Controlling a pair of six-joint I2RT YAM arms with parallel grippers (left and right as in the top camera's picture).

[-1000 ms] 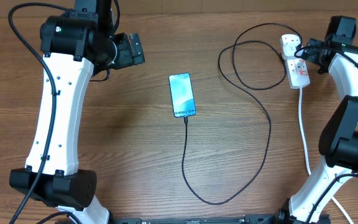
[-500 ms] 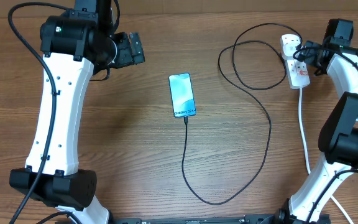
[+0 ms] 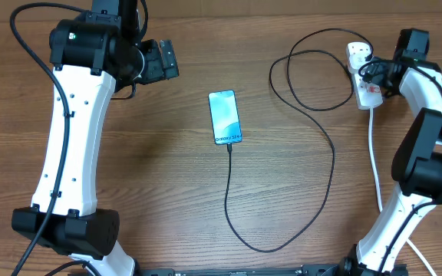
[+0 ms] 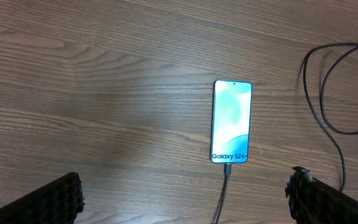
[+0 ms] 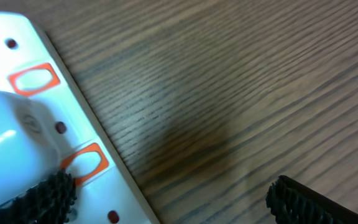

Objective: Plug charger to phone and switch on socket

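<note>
The phone (image 3: 225,117) lies face up mid-table with its cyan screen lit; it also shows in the left wrist view (image 4: 232,121). The charger (image 3: 324,146), a thin black cable, has its tip in the phone's bottom edge (image 4: 227,169), then loops right and up to the socket (image 3: 370,95). My right gripper (image 3: 376,73) is open low over the socket. In the right wrist view its left finger rests on the socket (image 5: 114,193) beside an orange-red switch (image 5: 83,162), and its right finger is over bare wood, so the jaws (image 5: 173,202) straddle the socket's edge. My left gripper (image 3: 165,60) is open, held high and holding nothing.
The socket's thick white lead (image 3: 374,161) runs down the right side to the front edge. A white plug body (image 5: 11,137) sits in the socket next to a second switch (image 5: 35,79). The cable's loops (image 3: 305,77) lie left of the socket.
My right gripper has shifted a little left, further over the socket. The left arm, phone and cable have not moved.
</note>
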